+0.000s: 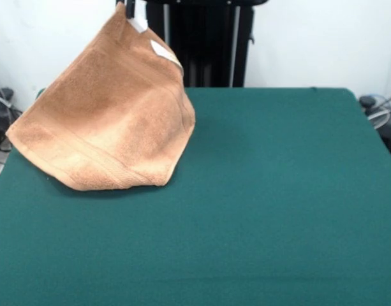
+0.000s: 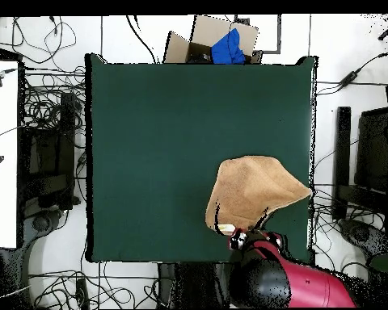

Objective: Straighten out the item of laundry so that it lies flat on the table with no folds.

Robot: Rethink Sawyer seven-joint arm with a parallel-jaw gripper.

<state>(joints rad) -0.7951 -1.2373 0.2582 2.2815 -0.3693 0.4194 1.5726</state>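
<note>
The orange-tan towel (image 1: pixel 109 121) is lifted by one corner at the far left of the green table (image 1: pixel 278 191). Its upper part rises like a tent and its lower edge rests on the cloth. A white tag (image 1: pixel 164 51) shows near the raised corner. My gripper (image 1: pixel 127 6) shows only its tips at the top edge, shut on that corner. In the overhead view the towel (image 2: pixel 258 190) lies near the table's (image 2: pixel 165 137) lower right edge. The gripper (image 2: pixel 236 236) and the red arm (image 2: pixel 294 282) stand just below it.
The black pedestal (image 1: pixel 201 44) stands behind the table's far edge. A cardboard box with a blue object (image 2: pixel 221 42) sits beyond the table's opposite side. Cables and black equipment (image 2: pixel 48 161) lie on the floor around the table.
</note>
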